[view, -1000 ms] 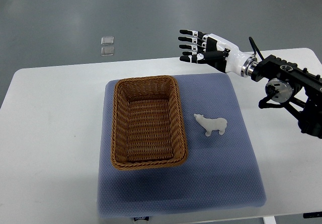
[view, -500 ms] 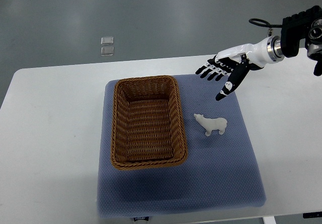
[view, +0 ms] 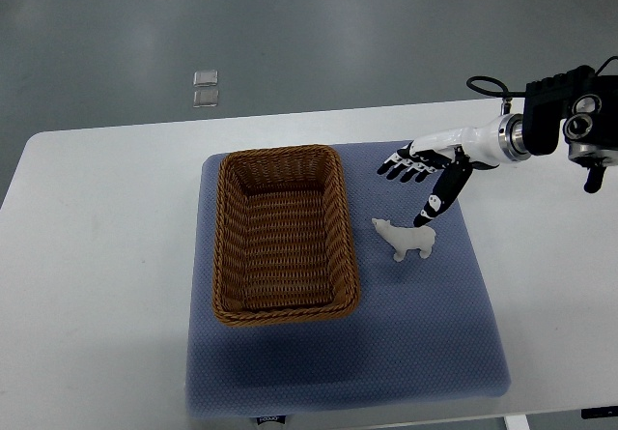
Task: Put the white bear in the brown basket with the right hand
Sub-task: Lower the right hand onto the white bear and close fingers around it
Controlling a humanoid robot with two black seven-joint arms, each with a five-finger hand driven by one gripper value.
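You had a woven wicker basket [view: 286, 234] there, brown and ribbed, rough all over its walls and floor. Under it lay a blue-grey cloth mat [view: 406, 333], matt with a fine pebbled weave. The table [view: 97, 256] looked like smooth white laminate, faintly sheeny. Your bear [view: 407, 239] was white and matt, hard plastic or resin by its look. The right hand [view: 425, 174] showed glossy white plastic shells with black fingertips [view: 422, 218], and a shiny metal ring at the wrist against matt black housing.

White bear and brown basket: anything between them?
Nothing. In the top view only bare blue mat separates the white bear from the brown basket.
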